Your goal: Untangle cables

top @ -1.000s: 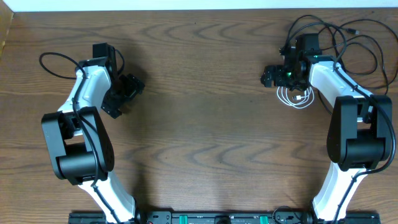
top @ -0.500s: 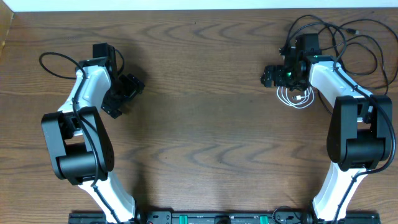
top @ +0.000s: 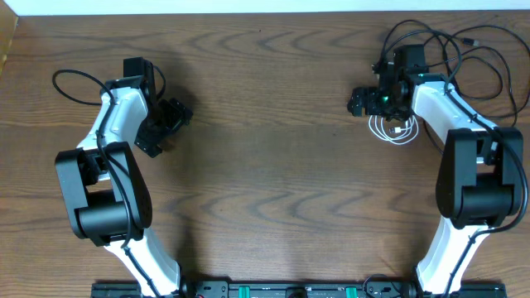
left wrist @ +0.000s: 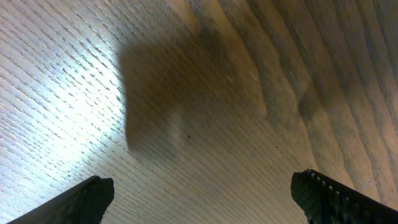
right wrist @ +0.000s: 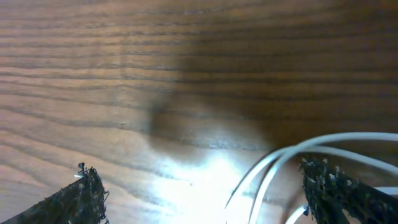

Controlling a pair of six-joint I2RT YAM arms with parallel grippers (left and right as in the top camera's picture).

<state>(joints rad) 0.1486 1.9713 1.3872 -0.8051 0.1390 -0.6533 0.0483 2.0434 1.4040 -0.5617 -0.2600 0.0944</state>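
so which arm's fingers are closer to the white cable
Right. The right fingers stand open at the edge of the white cable, its loops showing beside one finger. The left fingers hang over bare wood, far across the table.

Left fingers [left wrist: 87, 199] and right fingers [right wrist: 81, 199] gape wide.

Cables [top: 396, 132] far right — beside right claw [top: 358, 102]

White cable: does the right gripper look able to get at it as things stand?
Probably yes. The open right gripper hangs right beside the white cable, whose loops lie uncovered on the table; the wrist view shows strands between its fingers.
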